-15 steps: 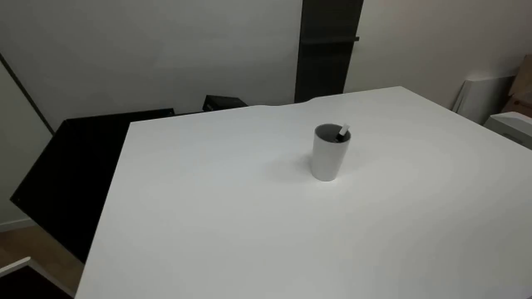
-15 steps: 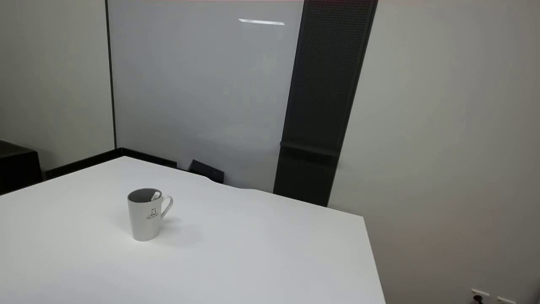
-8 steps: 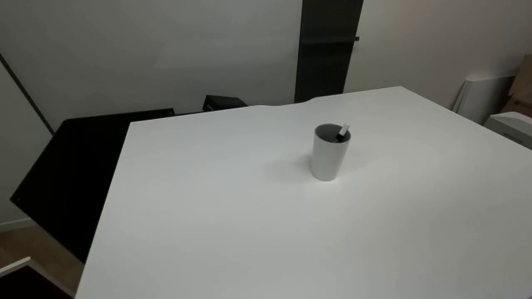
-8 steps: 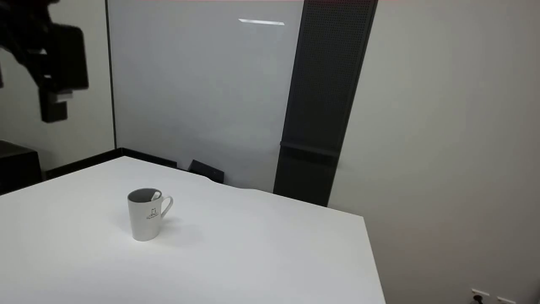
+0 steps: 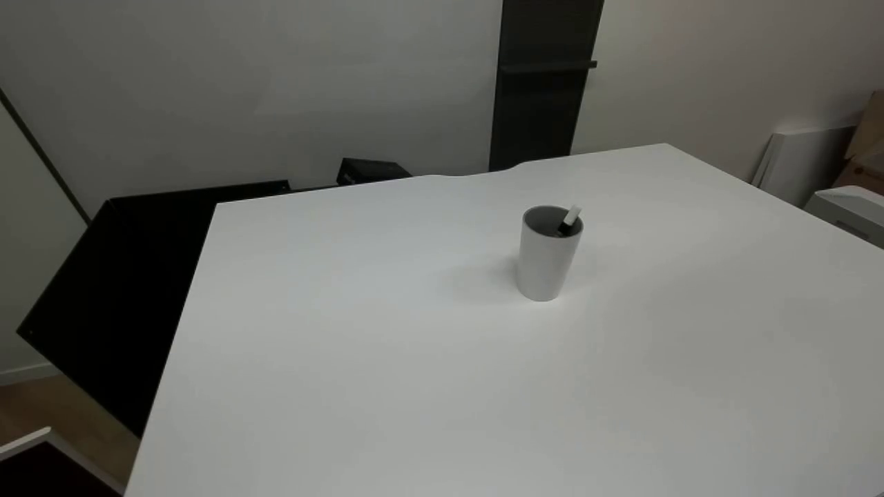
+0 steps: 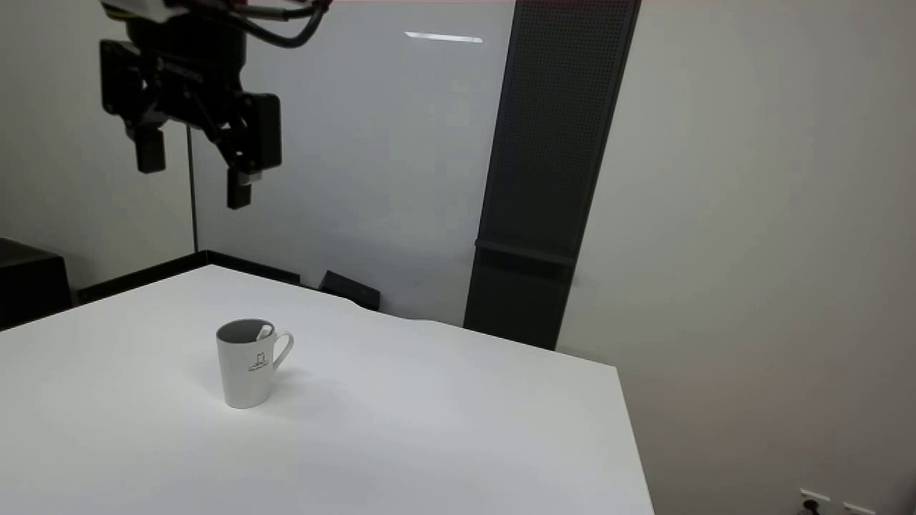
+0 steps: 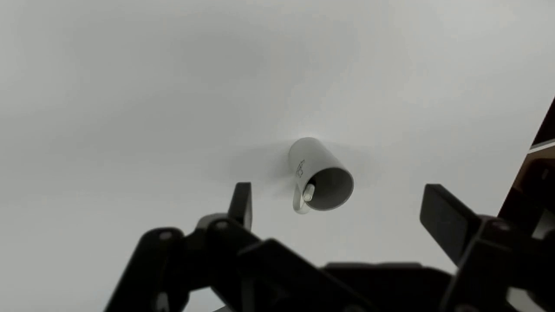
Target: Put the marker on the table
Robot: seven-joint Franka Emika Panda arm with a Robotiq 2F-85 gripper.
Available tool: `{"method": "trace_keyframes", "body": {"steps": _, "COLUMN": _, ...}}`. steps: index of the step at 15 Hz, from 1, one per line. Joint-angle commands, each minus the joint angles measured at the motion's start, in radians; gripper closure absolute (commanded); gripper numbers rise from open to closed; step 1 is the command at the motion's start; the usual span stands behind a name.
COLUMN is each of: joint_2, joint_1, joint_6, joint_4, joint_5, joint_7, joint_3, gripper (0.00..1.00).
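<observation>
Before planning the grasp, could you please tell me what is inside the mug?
A marker leans in the mug, white end up; the mug's wall hides its lower part.

I see by dim, greyish light: the table (image 5: 331, 359) shows pale, the wall (image 6: 751, 179) behind it duller. In my wrist view, soft, faint shadows spread from the mug (image 7: 312, 156) on either side. In an exterior view, a thin white streak (image 6: 444, 37) of glare lies on the glossy panel (image 6: 343, 150), a red tinge lines the top edge, and my gripper (image 6: 195, 187) looks nearly black, slightly blurred.
</observation>
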Motion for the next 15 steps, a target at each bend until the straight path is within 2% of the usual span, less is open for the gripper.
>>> {"method": "trace_keyframes", "body": {"steps": 1, "joint_2": 0.161, "joint_1": 0.009, "joint_6": -0.005, "joint_4": 0.178, "joint_5": 0.030, "joint_7": -0.009, "joint_3": 0.003, "gripper": 0.00}}
{"method": "trace_keyframes", "body": {"steps": 6, "joint_2": 0.301, "joint_1": 0.017, "joint_6": 0.016, "joint_4": 0.309, "joint_5": 0.078, "joint_7": -0.045, "joint_3": 0.027, "gripper": 0.00}}
{"method": "trace_keyframes", "body": {"steps": 15, "joint_2": 0.462, "joint_1": 0.004, "joint_6": 0.091, "joint_4": 0.318, "joint_5": 0.113, "joint_7": -0.113, "joint_3": 0.087, "gripper": 0.00}}
